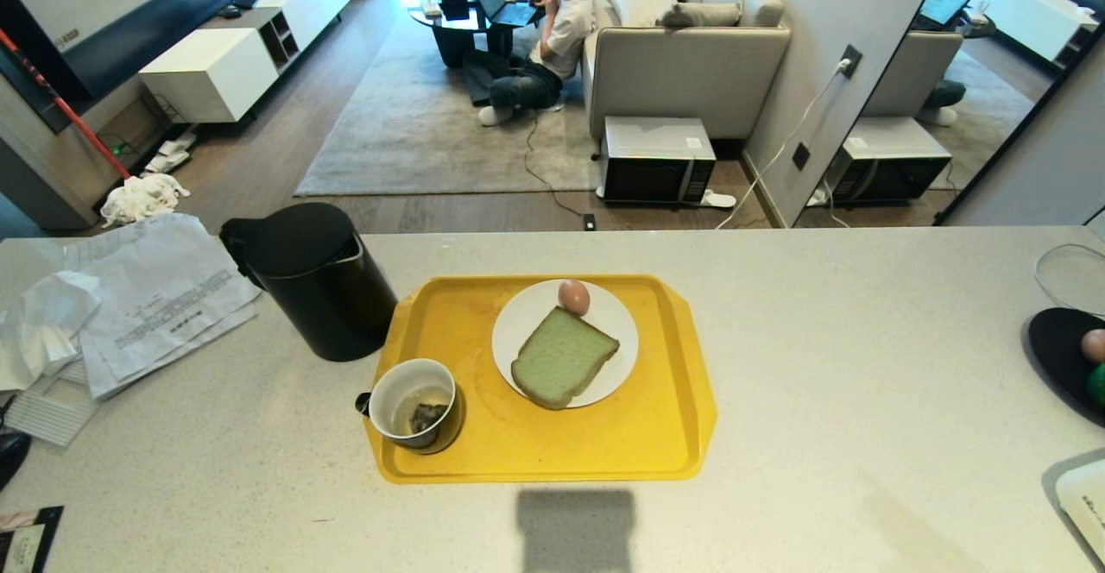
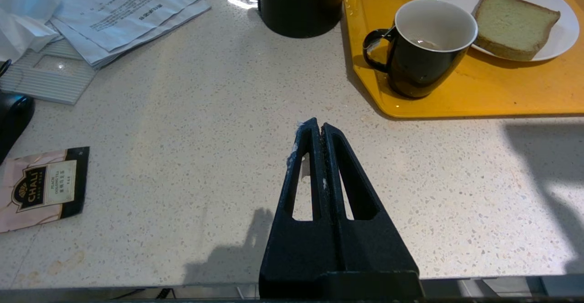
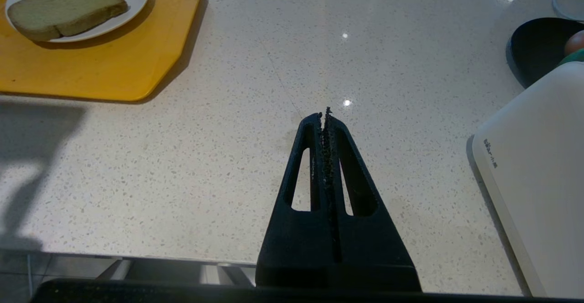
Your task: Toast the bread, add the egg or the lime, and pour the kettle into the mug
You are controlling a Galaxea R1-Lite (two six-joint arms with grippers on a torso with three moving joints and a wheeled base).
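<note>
Seeing 1 bread (image 1: 565, 357), 1 egg (image 1: 573, 297), 1 mug (image 1: 413, 402), tray (image 1: 656, 435); both tools pressed together

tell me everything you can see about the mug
The mug is short and round, glossy black outside and white inside, ceramic by its look, with a small black loop handle. It stands upright on the near left corner of the yellow tray, beside the kettle and apart from the white plate. Inside lies a dark tea bag in a little liquid. Nothing grips it.

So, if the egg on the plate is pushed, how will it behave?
The egg is smooth and rounded, so it would probably roll. It rests against the bread, near the plate rim, so it may roll off onto the tray. It is likely fragile.
</note>
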